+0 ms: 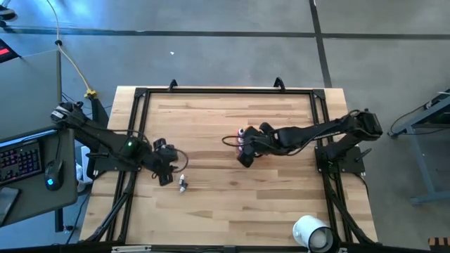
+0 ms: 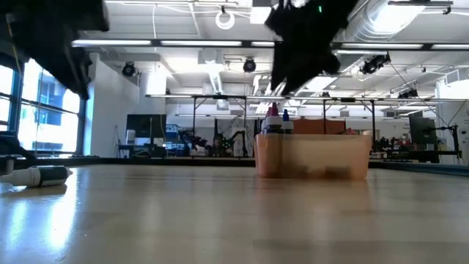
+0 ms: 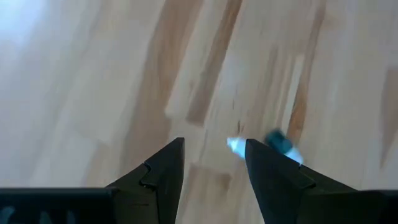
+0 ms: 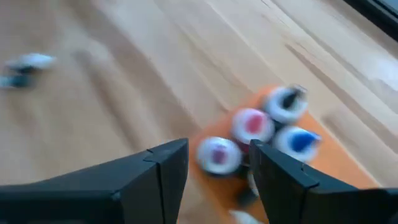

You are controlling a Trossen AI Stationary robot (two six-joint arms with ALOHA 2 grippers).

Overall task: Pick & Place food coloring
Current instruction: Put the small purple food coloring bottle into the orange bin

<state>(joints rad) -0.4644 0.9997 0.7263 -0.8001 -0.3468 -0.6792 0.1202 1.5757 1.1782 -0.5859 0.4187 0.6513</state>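
An orange tray [image 2: 315, 158] [image 4: 326, 168] stands near the table's middle with several food coloring bottles upright in it, among them a red-capped one [image 4: 252, 123] and a blue-capped one [image 4: 298, 140]. My right gripper [image 1: 245, 156] [image 4: 219, 168] hangs open just above them, its fingers on either side of a pink-capped bottle [image 4: 219, 154] and clear of it. Another food coloring bottle [image 1: 183, 185] [image 3: 281, 142] lies on its side on the bare table. My left gripper [image 1: 166, 176] [image 3: 214, 165] is open above the table, with that bottle just beyond one finger.
A large white roll [image 1: 313, 233] stands at the table's near right corner. Black frame rails [image 1: 225, 91] run along the table's far edge and both sides. A desk with a keyboard [image 1: 21, 158] is off the left edge. Bare wood lies between the arms.
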